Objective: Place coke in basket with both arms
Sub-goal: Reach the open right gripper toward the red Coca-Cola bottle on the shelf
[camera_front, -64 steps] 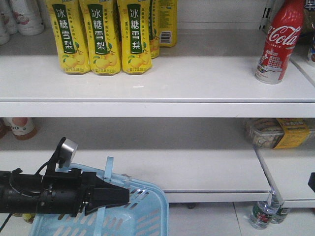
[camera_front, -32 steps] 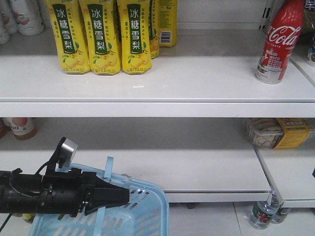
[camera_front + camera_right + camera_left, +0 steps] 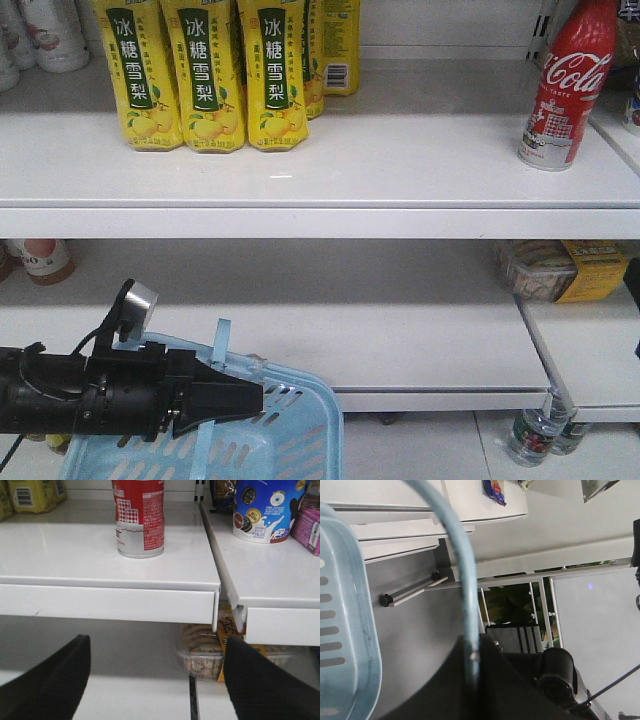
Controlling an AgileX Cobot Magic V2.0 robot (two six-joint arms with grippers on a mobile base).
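Coke: one can upright on shelf; one basket.

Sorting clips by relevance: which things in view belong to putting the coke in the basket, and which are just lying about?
Job: coke on the upper shelf; blue basket, its handle clamped in the left gripper; right gripper, open, apart from the coke.
Lying about: yellow drink packs; biscuit tray; blue cup; bottles on a lower shelf.
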